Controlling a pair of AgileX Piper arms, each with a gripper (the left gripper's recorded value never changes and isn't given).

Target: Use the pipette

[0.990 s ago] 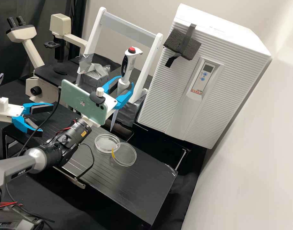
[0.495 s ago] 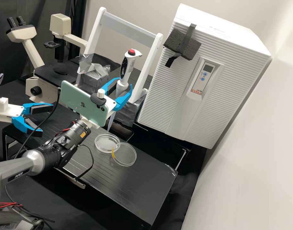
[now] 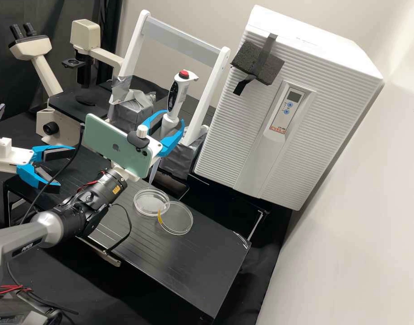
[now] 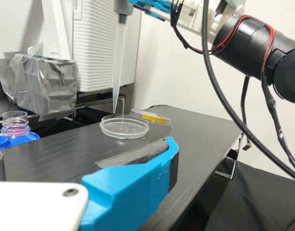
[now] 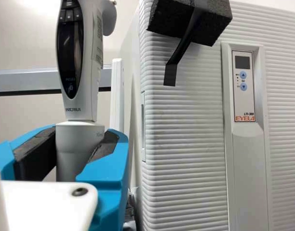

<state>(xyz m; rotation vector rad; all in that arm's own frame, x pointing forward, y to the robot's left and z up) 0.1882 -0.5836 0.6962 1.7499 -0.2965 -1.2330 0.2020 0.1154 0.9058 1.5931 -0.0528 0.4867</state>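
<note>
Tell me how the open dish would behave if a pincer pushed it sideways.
The dish looks thin and shallow, so it is probably light and would slide on the bench, not tip. Its lid seems to touch its rim, so a push may shift that too.

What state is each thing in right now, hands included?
Pipette: upright, tip above petri dish, not touching.
Right hand: shut on pipette.
Petri dish: open, lid off, beside it.
Bottle: uncapped, pinkish liquid inside.
Left hand: open, empty.
</note>
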